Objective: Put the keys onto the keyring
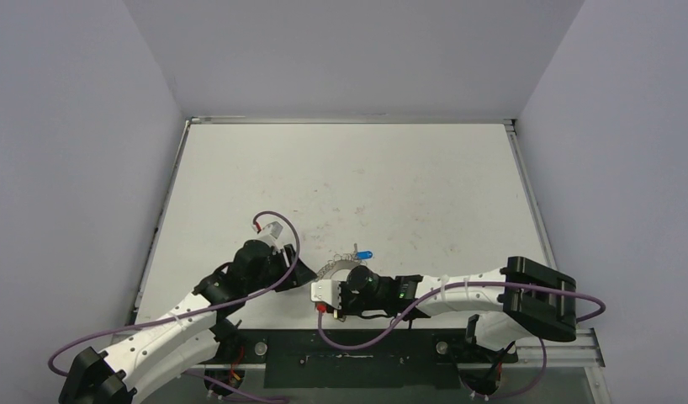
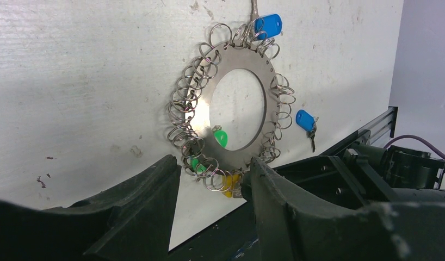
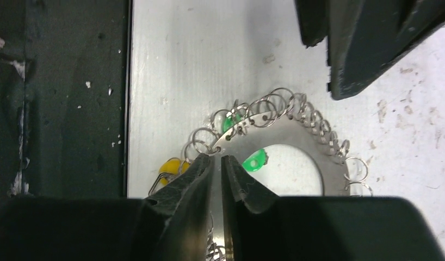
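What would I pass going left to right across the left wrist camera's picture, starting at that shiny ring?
The keyring, left rim first → green-tagged key showing through its hole → upper blue-tagged key → lower blue-tagged key, right of the ring.

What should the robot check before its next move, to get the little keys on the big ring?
1. The keyring lies on the table: ok.
2. The left jaws stand wide apart: ok.
3. The right jaws pinch the keyring's edge: cannot tell; only a thin gap shows between them.
4. Every key is on the ring: not ok; one blue key lies apart, beside the loops.
5. The other blue key is threaded on a loop: cannot tell.
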Action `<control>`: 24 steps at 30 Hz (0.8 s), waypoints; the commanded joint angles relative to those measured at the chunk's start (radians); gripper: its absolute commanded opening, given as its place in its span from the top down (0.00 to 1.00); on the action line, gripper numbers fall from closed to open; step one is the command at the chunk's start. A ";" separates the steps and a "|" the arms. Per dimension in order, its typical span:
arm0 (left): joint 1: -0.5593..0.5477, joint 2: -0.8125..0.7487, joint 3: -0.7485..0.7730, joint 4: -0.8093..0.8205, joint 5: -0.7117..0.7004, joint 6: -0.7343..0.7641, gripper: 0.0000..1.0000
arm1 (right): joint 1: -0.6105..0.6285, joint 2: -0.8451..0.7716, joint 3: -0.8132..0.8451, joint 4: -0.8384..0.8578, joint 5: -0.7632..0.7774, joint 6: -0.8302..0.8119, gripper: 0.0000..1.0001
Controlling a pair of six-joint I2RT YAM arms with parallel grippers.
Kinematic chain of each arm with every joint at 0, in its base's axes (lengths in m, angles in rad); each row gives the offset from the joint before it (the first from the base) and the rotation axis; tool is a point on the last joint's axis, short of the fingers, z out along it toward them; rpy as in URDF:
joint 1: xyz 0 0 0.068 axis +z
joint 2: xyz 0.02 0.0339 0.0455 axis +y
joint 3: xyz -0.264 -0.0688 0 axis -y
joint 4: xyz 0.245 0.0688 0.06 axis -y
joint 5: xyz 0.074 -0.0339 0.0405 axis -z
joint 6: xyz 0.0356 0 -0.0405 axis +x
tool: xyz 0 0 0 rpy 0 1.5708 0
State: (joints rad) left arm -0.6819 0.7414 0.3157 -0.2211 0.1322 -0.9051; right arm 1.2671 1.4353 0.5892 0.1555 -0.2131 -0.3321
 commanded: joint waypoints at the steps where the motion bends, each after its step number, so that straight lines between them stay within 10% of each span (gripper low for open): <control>1: -0.005 -0.033 -0.010 0.025 -0.023 0.017 0.52 | -0.018 -0.020 0.046 0.112 0.045 -0.009 0.85; 24: -0.005 -0.186 0.003 -0.099 -0.149 0.023 0.50 | -0.024 0.122 0.074 0.071 0.067 0.100 1.00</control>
State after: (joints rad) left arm -0.6819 0.5503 0.3088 -0.3340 0.0021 -0.8944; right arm 1.2442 1.5822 0.6903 0.2272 -0.1287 -0.2714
